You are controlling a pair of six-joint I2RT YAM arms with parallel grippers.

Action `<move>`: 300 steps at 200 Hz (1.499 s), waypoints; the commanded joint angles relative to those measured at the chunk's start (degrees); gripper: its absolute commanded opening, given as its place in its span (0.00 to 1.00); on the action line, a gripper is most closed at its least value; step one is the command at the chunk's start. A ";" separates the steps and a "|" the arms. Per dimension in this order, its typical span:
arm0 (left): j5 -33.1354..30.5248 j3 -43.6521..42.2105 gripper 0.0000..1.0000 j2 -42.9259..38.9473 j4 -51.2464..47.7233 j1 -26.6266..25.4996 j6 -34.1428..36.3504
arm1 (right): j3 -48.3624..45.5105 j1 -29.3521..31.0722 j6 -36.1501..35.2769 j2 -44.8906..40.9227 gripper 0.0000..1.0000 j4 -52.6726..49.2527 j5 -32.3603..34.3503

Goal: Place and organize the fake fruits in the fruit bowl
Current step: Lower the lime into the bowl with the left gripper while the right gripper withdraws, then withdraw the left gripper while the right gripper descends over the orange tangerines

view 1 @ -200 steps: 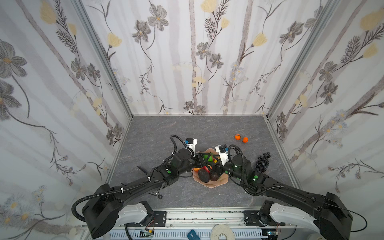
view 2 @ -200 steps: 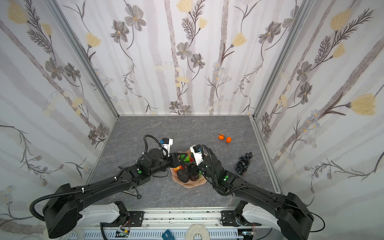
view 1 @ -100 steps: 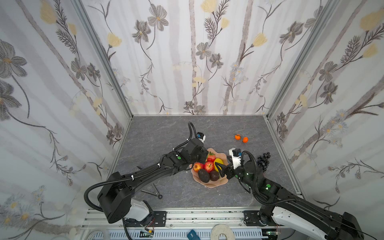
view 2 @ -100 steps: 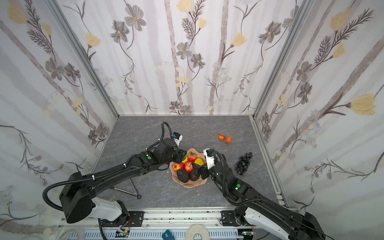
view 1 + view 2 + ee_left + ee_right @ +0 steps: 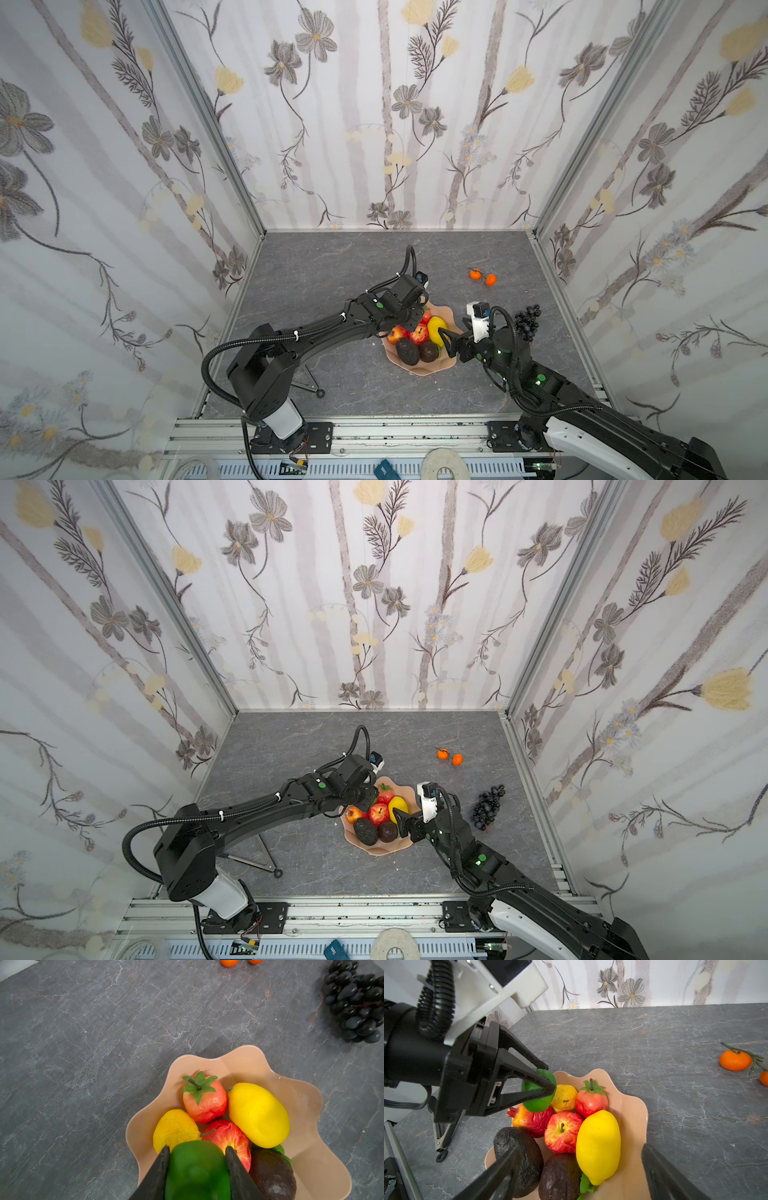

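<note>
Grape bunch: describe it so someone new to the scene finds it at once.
Start at the gray stone-look table, then the peach scalloped fruit bowl near its middle. In both top views the grape bunch lies on the bare table to the bowl's right, apart from it. It is the only black-purple cluster of small beads; the two oranges farther back are bright and round.

Peach bowl (image 5: 301, 1105), yellow lemon (image 5: 258, 1114), green pepper (image 5: 197, 1169), black grapes (image 5: 357, 1001), grey veined tabletop (image 5: 104, 1043), floral walls (image 5: 374, 104)
</note>
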 commanded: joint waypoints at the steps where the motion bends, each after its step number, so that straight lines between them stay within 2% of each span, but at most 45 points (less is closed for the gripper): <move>1: 0.00 2.05 0.37 1.97 -3.88 -0.23 2.97 | -0.22 -0.54 0.64 -1.18 0.89 0.62 -0.63; 37: 0.27 3.46 0.40 3.93 -5.14 -0.87 5.30 | -0.57 -2.25 0.53 -4.28 0.89 -0.97 0.23; 98: 0.72 3.45 0.64 4.66 -4.77 -0.89 5.35 | -0.27 -4.34 0.44 -5.57 0.89 -2.08 -0.04; 169: 0.62 2.41 0.71 3.44 -2.73 -0.87 5.06 | 0.75 -5.40 1.63 -5.11 0.89 -3.01 1.22; 203: 0.95 1.16 0.76 1.11 -1.25 -0.87 3.98 | 5.64 -13.49 6.08 -3.00 0.89 -8.55 -3.48; 232: 1.16 -1.18 0.82 -1.92 1.72 -0.75 2.52 | 8.91 -20.53 5.82 1.01 0.89 -10.96 -5.45; 276: -0.37 -5.78 0.87 -8.04 6.13 0.39 -2.56 | 16.76 -34.05 3.53 15.47 0.89 -12.70 -11.56; 300: -1.57 -11.55 0.89 -14.42 10.98 1.48 -6.12 | 24.63 -36.59 0.39 24.80 0.88 -15.18 -13.02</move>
